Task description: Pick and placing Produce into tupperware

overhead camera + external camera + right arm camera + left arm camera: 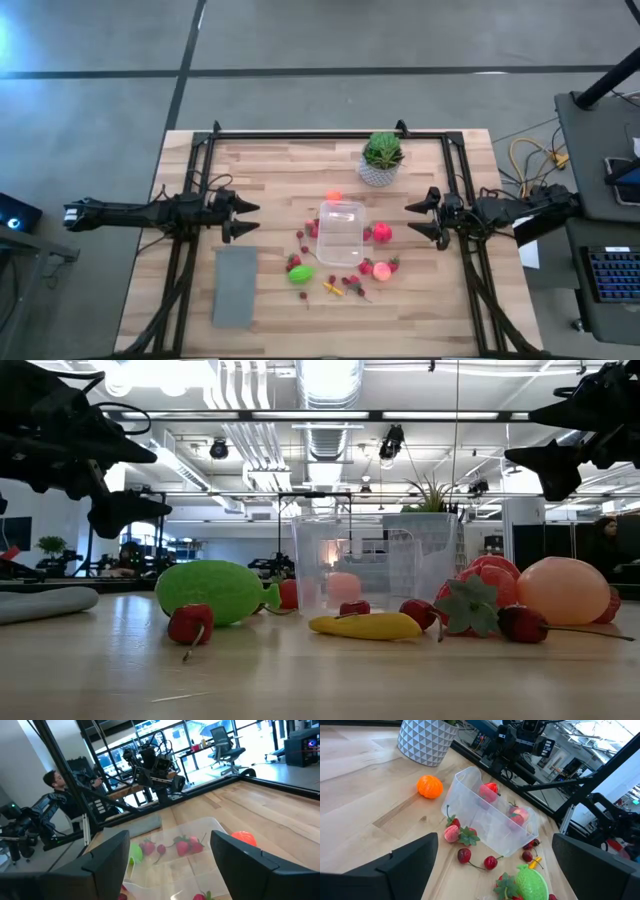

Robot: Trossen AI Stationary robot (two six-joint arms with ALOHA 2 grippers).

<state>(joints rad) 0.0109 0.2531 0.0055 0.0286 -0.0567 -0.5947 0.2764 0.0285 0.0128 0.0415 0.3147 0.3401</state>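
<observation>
Both my arms are dark, near black, slim and jointed, with thin black cables looped along them. My left hand [243,218] ends in two pointed dark fingers; in my left wrist view the fingers [400,865] are broad, flat, matte black wedges with bevelled edges. My right hand [415,220] is the same build, two tapered black fingers; up close the fingers [107,857] look like smooth angular black plates. Blocky black housing sits behind each hand. No markings or screws I can make out.

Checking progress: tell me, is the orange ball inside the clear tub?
No, the orange ball lies on the table outside the clear tub.
</observation>
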